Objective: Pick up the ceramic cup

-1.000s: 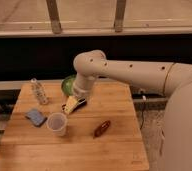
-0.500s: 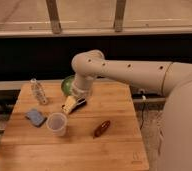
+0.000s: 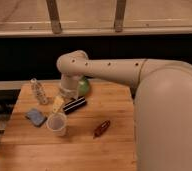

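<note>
Arm pose: the white arm reaches in from the right, bends at the elbow over the back of the wooden table (image 3: 114,150), and the wrist drops steeply down. The gripper (image 3: 64,107) hangs low over the tabletop, its fingers spread apart, nothing held between them.

Ceramic cup (image 3: 56,123): upright on the table just in front of the gripper. Contact between gripper and rim: cannot tell.

Hidden or cut off: the green bowl (image 3: 84,87) sits behind the gripper, its left part covered by the wrist. The arm's base fills the right side and runs out of view.

Containers: the cup's inside is too dim to read, and the bowl's contents are not visible. A clear ribbed bottle (image 3: 38,91) stands left of the gripper. A blue pad (image 3: 35,117) lies left of the cup, and a reddish-brown packet (image 3: 101,128) lies right of it.
</note>
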`<action>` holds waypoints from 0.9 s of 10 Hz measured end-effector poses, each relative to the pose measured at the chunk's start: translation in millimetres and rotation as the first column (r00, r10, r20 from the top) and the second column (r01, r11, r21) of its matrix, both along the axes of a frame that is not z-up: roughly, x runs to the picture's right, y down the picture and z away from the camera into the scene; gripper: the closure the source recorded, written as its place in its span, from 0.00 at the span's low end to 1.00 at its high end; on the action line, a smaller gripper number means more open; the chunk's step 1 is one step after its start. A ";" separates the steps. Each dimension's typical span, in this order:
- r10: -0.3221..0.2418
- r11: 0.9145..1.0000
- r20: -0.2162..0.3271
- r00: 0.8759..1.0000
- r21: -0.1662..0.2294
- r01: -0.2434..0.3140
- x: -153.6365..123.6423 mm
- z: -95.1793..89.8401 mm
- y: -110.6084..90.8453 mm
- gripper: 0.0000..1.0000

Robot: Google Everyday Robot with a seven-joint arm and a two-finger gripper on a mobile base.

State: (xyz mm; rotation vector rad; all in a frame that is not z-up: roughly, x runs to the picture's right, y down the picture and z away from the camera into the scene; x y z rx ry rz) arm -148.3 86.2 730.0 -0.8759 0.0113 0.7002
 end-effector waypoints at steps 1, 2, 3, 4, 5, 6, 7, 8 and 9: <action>-0.002 1.000 0.002 1.000 -0.007 0.002 -1.2 2.9 3.1 0.20; -0.002 1.000 0.004 1.000 -0.018 0.002 -3.2 6.6 7.4 0.20; 0.000 0.999 0.006 1.000 -0.035 0.000 -5.9 11.6 14.4 0.20; 0.004 0.999 0.008 1.000 -0.046 -0.004 -7.1 14.5 19.1 0.20; 0.009 0.998 0.011 1.000 -0.060 -0.008 -9.0 17.9 25.1 0.20; 0.013 0.997 0.013 1.000 -0.074 -0.012 -12.1 21.4 31.6 0.20; 0.018 0.996 0.014 1.000 -0.087 -0.016 -14.3 24.5 37.2 0.20; 0.022 0.995 0.012 1.000 -0.099 -0.021 -15.7 27.1 41.6 0.20; 0.026 0.993 0.010 1.000 -0.113 -0.024 -17.9 30.6 47.4 0.20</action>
